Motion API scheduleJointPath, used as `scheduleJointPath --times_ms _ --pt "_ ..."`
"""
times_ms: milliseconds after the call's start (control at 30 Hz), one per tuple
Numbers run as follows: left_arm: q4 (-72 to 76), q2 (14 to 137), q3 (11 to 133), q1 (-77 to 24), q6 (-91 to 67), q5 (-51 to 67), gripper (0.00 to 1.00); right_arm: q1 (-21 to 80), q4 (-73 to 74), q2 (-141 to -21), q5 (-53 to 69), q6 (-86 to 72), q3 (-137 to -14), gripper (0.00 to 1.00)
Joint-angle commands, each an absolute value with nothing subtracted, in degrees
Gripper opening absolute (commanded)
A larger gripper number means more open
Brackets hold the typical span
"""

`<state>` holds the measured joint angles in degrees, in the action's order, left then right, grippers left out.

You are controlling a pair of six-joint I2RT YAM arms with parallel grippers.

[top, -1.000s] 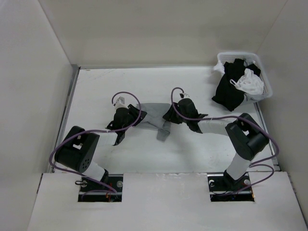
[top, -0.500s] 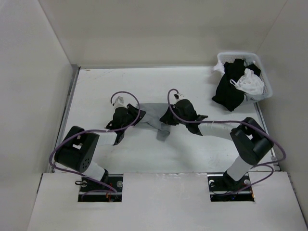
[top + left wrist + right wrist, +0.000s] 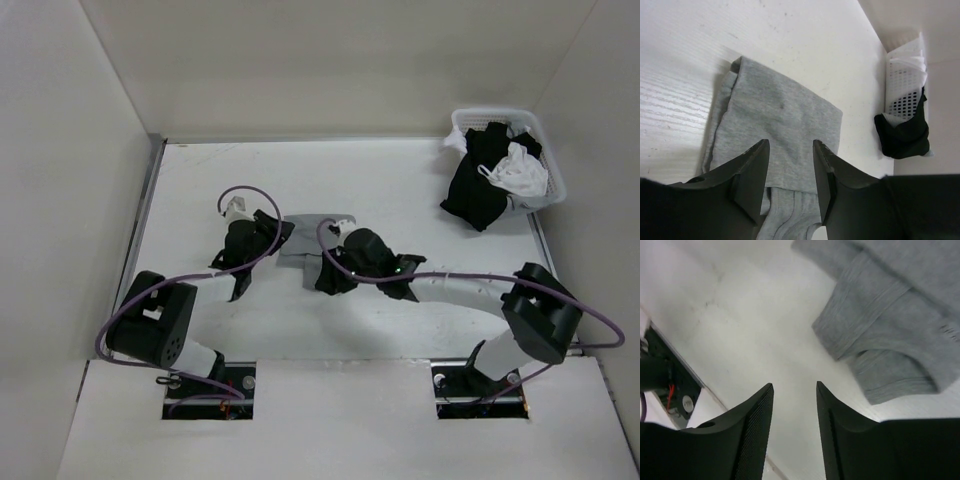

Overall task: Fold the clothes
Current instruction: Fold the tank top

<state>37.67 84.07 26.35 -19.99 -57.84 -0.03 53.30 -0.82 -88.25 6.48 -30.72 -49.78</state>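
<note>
**Two grippers over a partly folded top.** The grey tank top [image 3: 316, 228] is shown only partly folded on the table [image 3: 200, 180], lying between the two grippers. The left gripper [image 3: 790, 147] is held with its fingers spread above the near edge of the top, and nothing is pinched. The right gripper [image 3: 794, 390] is likewise spread, over bare table, with the ribbed strap ends just ahead of its fingertips. A white basket [image 3: 904, 82] holding black garments [image 3: 902, 135] is seen far ahead of the left gripper.
</note>
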Motion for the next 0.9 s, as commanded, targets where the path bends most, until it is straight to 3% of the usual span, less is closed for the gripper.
scheduleJointPath --times_ms 0,167,267,333,467,533,667,867 --pt "37.45 80.78 26.98 -20.61 -54.68 -1.4 0.41 50.06 -4.12 -83.24 2.64 -28.65 -49.31 0.42" --pt "32.01 78.14 30.05 -21.66 -49.14 -2.02 0.49 44.7 -12.64 -81.92 -4.82 -32.25 -43.78 0.06" --pt "27.26 76.21 32.25 -21.84 -47.29 -2.46 0.52 42.85 -17.83 -79.9 -6.85 -34.19 -39.56 0.01" --pt "24.88 75.06 33.31 -22.28 -46.15 -2.46 0.53 41.88 -20.03 -77.8 -8.16 -34.45 -36.84 0.05" --pt "24.08 73.65 33.31 -24.29 -44.48 -2.46 0.54 39.34 -21.97 -73.66 -12.47 -35.33 -31.91 0.39" --pt "23.99 73.91 32.96 -25.35 -44.12 -2.37 0.54 38.02 -21.8 -72.17 -13.44 -36.29 -30.07 0.48" --pt "23.82 73.48 30.33 -25.27 -43.95 -2.46 0.53 35.56 -21.71 -67.43 -15.46 -38.75 -25.33 0.55" --pt "23.9 74.0 25.23 -18.95 -47.28 -4.57 0.52 29.58 -21.71 -61.35 -16.26 -40.52 -19.78 0.57"
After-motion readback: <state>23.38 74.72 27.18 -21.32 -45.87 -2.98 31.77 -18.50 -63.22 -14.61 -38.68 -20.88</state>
